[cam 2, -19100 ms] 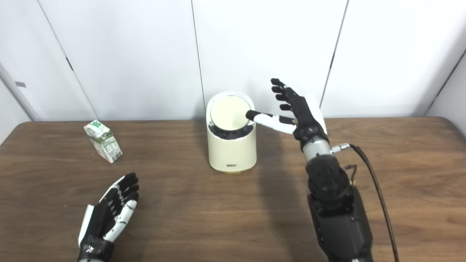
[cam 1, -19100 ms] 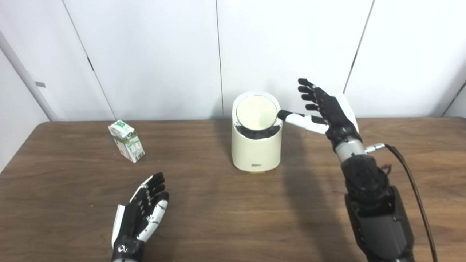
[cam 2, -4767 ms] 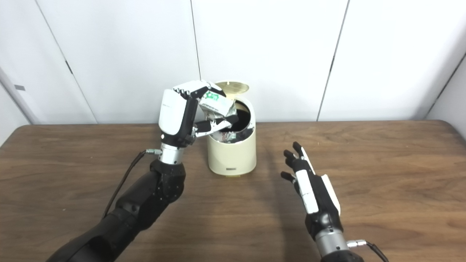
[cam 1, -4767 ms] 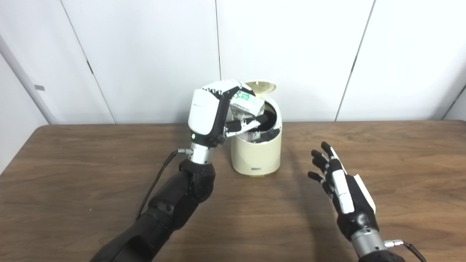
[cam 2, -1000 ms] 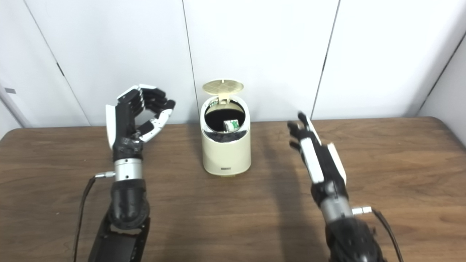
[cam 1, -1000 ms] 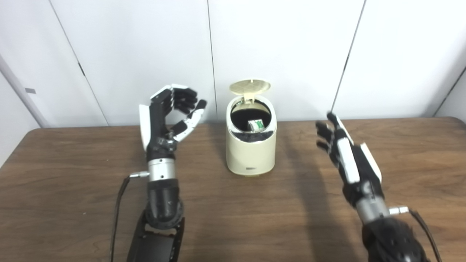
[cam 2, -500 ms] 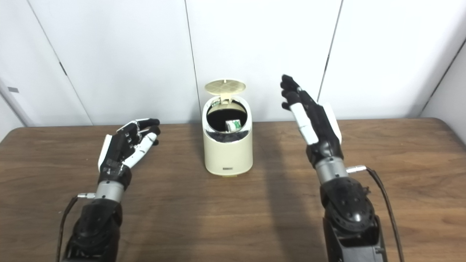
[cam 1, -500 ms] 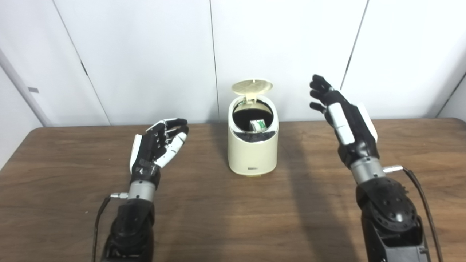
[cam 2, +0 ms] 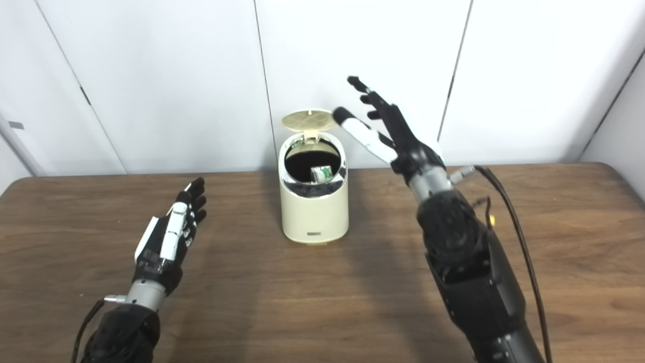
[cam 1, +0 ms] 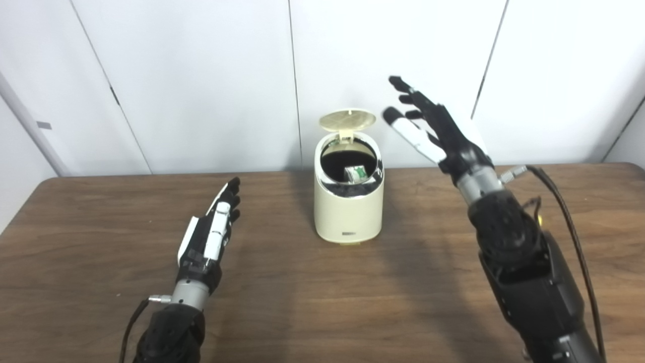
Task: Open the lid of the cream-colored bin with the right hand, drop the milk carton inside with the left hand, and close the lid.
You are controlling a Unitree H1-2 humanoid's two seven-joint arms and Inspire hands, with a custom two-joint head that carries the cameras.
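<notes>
The cream-colored bin [cam 1: 347, 212] stands on the table's far middle with its round lid [cam 1: 347, 119] tipped up and open. The milk carton [cam 1: 357, 174] lies inside the bin, only its green and white top showing. My right hand [cam 1: 428, 128] is open, raised to the right of the lid at about its height, its white thumb pointing toward the lid without touching it. My left hand [cam 1: 211, 234] is open and empty, low over the table to the left of the bin. The bin also shows in the right eye view [cam 2: 313, 212].
The brown wooden table [cam 1: 322, 302] spreads around the bin. A white panelled wall [cam 1: 201, 75] stands close behind it. A black cable [cam 1: 569, 227] runs along my right forearm.
My right hand has risen and swung left toward the open lid. My left hand has risen higher above the table and flattened out. The carton stays in the bin.
</notes>
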